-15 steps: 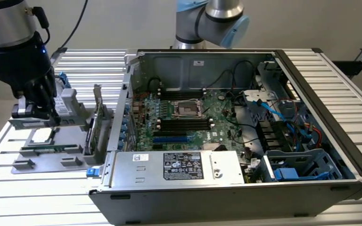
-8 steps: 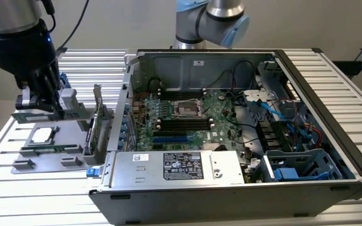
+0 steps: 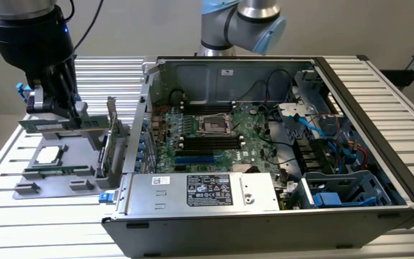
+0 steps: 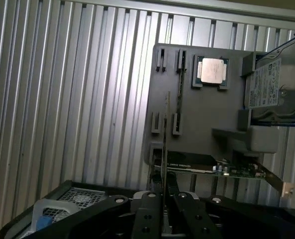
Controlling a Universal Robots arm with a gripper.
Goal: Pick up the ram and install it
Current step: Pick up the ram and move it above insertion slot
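In the wrist view the ram shows edge-on, chips hidden. Gripper clamped narrow on it, above the grey fixture tray.

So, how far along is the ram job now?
Done: the gripper is shut on the ram, which appears lifted above the gray holder. In hand: the ram hangs over that holder, beside the open computer case. Left: it is not yet seated on the motherboard inside.
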